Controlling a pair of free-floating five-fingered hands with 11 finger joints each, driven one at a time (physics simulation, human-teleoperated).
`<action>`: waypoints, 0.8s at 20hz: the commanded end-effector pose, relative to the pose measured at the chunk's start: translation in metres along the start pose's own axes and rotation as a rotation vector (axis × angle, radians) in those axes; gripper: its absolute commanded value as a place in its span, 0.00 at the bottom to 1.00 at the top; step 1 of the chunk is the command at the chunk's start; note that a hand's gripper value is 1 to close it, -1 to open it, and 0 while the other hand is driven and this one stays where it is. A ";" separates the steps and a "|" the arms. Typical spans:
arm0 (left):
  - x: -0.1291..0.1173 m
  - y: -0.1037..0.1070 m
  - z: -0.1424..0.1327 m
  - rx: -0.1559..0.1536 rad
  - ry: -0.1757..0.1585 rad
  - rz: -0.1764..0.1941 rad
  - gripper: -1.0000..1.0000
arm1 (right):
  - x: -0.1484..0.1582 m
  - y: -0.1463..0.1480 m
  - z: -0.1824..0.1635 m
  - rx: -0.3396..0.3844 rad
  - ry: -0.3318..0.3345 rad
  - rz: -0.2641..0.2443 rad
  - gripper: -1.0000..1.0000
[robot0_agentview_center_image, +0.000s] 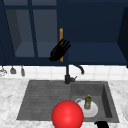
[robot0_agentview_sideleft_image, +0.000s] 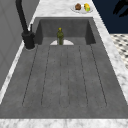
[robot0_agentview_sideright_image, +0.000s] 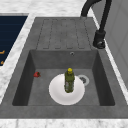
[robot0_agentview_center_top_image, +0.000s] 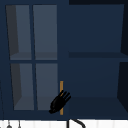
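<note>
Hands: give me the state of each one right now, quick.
Left hand: open, fingers straight, at the orange vertical handle of the dark blue wall cabinet.
Right hand: at the front view's bottom edge, cannot be told.

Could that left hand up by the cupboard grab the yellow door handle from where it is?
Probably yes. The left hand floats right at the door handle with fingers spread, already overlapping its lower part, and nothing sits between them.

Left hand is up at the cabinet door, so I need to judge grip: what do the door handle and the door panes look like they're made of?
The handle looks like brass or wood: a matte amber bar. The panes look like glass, since shelves show through. The left hand is at the handle with straight fingers.
</note>
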 end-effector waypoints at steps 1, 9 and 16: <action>0.000 0.000 0.000 0.054 -0.102 0.075 0.00 | 0.000 0.000 0.000 0.000 0.000 0.000 0.50; 0.006 0.031 -0.028 -0.029 -0.085 0.101 0.00 | 0.000 0.000 0.000 0.000 0.000 0.000 0.50; 0.007 0.025 -0.024 0.053 -0.211 0.157 0.00 | 0.000 0.000 0.000 0.000 0.000 0.000 0.50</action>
